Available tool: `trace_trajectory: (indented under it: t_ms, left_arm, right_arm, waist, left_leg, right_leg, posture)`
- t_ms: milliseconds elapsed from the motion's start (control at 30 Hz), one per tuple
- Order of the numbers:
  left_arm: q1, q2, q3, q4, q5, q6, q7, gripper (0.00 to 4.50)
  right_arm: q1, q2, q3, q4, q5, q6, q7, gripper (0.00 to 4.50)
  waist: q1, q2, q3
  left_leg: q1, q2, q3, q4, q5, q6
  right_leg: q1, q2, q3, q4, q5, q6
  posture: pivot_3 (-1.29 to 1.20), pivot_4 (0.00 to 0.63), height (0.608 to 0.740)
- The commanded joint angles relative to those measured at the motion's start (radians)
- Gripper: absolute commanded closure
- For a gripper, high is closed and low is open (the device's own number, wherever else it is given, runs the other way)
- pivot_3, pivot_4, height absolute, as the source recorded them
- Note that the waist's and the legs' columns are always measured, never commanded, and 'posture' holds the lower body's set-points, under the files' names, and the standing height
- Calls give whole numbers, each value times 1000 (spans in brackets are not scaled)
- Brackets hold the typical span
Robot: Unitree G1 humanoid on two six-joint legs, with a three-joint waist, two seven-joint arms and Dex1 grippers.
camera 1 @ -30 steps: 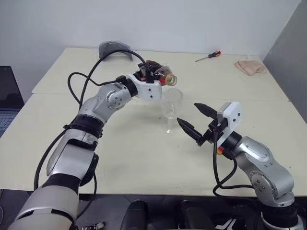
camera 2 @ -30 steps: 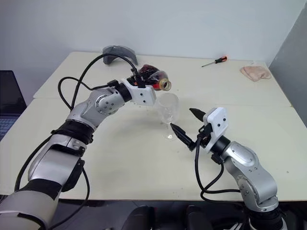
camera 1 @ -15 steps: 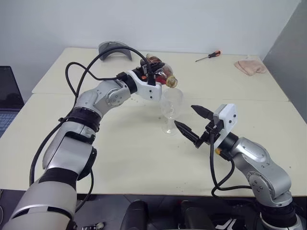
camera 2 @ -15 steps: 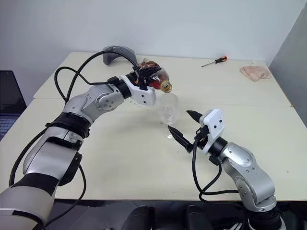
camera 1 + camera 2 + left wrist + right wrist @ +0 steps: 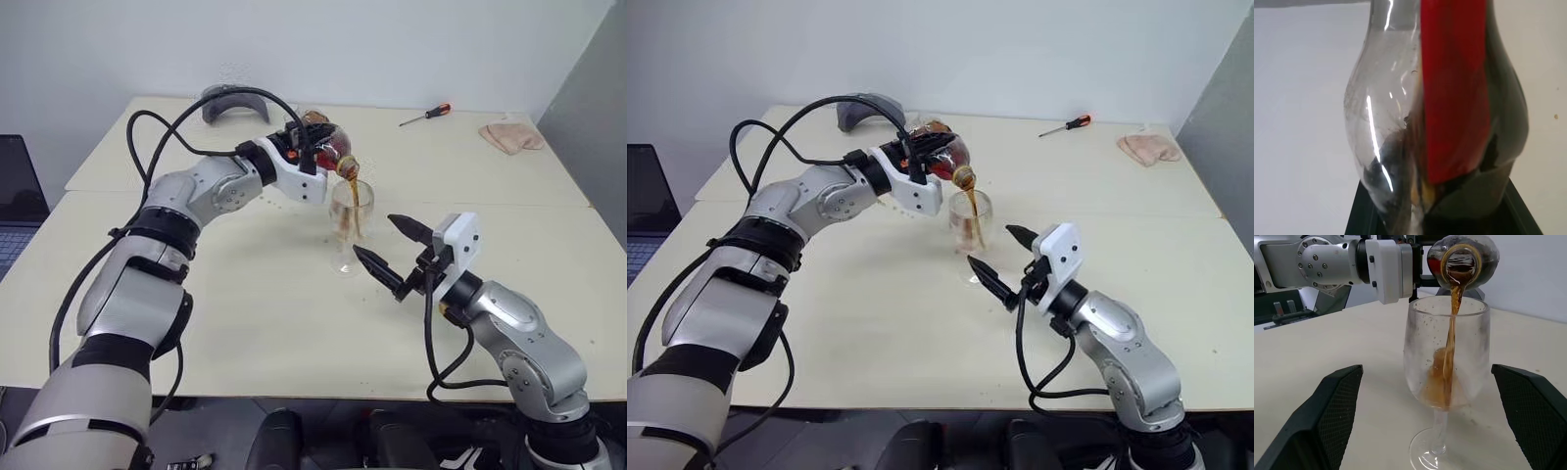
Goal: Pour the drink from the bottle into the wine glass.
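My left gripper point(image 5: 310, 143) is shut on the bottle point(image 5: 329, 149) and holds it tipped, mouth down, just over the rim of the wine glass point(image 5: 350, 213). A thin stream of the dark brown drink point(image 5: 1451, 333) runs from the bottle's open mouth point(image 5: 1461, 258) into the bowl, where a little has pooled. The glass point(image 5: 1469, 357) stands upright on the table. The left wrist view shows the bottle's body point(image 5: 1376, 122) with its red strap and dark liquid inside. My right gripper point(image 5: 373, 235) is open, low on the near right of the glass, its fingers apart from it.
A screwdriver point(image 5: 425, 115) and a pink cloth point(image 5: 510, 136) lie at the table's far right. At the far left of the table sits a grey curved object point(image 5: 233, 101). A laptop point(image 5: 18, 196) stands beyond the table's left edge.
The left gripper has rolled the bottle further, dipping its mouth over the rim. The drink now pours into the glass, which was empty before. The right gripper has stayed put.
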Motion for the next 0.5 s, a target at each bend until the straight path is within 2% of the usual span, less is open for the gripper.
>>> trace_trajectory:
  t_ms: [33, 500]
  left_arm:
    - [-52, 15, 6, -1, -2, -8, 30, 3548]
    - [-60, 27, 7, 5, 3, -21, 46, 3549]
  right_arm:
    - [-1, 4, 0, -18, -7, -35, 8, 0]
    - [-11, 7, 10, -14, -8, -33, 11, 0]
  waist:
    - [0, 0, 0]
    - [0, 0, 0]
  left_leg:
    - [0, 0, 0, 0, 0, 0]
    - [0, 0, 0, 0, 1, -1]
  right_leg:
    - [0, 0, 0, 0, 0, 0]
    - [0, 0, 0, 0, 0, 0]
  posture:
    - [0, 150, 740]
    - [0, 150, 740]
